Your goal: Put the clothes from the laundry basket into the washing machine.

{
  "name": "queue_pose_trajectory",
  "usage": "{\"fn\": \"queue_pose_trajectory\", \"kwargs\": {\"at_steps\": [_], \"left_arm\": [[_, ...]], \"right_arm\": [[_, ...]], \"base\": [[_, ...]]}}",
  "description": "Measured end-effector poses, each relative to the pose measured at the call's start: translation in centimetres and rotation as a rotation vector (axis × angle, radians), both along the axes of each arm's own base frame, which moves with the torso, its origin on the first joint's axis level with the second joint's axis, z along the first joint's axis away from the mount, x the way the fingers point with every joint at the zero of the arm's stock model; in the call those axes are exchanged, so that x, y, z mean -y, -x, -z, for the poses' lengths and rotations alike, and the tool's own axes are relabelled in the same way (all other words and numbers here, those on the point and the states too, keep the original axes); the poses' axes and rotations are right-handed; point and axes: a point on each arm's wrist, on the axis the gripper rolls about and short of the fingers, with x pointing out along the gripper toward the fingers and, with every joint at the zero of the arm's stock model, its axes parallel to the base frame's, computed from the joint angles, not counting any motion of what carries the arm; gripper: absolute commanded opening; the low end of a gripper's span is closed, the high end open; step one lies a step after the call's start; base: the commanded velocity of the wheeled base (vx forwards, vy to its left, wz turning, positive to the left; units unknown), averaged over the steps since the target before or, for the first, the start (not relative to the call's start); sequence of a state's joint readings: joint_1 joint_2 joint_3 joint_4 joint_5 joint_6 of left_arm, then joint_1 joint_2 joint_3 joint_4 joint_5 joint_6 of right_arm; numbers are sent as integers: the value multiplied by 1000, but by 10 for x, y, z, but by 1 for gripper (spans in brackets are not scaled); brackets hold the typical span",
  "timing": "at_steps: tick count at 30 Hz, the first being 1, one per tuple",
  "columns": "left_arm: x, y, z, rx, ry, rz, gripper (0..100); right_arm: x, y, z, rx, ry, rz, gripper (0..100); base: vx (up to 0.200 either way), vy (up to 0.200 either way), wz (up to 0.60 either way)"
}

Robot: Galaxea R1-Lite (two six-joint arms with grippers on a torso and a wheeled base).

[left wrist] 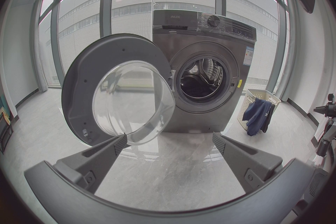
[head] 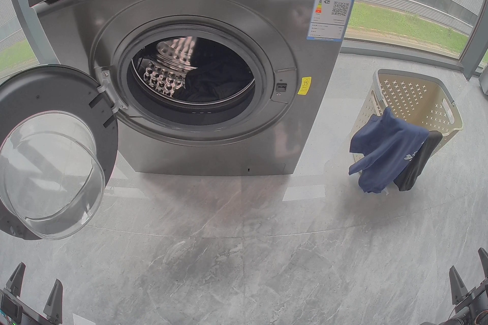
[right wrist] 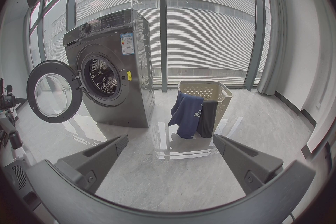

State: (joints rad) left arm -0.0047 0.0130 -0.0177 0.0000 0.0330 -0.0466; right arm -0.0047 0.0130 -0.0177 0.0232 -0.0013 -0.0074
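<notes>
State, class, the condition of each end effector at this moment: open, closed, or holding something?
Left end effector: open, holding nothing.
Right end effector: open, holding nothing.

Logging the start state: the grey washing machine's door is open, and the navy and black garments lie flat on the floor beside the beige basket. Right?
Not quite: the navy blue garment and the black garment hang over the rim of the beige perforated plastic laundry basket, clear in the right wrist view. The grey washing machine's round door is open.
</notes>
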Motion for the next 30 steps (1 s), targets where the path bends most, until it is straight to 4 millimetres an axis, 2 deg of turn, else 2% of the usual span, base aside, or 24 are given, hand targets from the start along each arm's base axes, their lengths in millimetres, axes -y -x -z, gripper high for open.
{"fn": "queue_pose_trajectory", "kwargs": {"at_steps": [30], "left_arm": [[0,0,0,-1,2,-1,100]], "right_arm": [[0,0,0,-1,0,-1,100]], "base": [[0,-200,0]]}}
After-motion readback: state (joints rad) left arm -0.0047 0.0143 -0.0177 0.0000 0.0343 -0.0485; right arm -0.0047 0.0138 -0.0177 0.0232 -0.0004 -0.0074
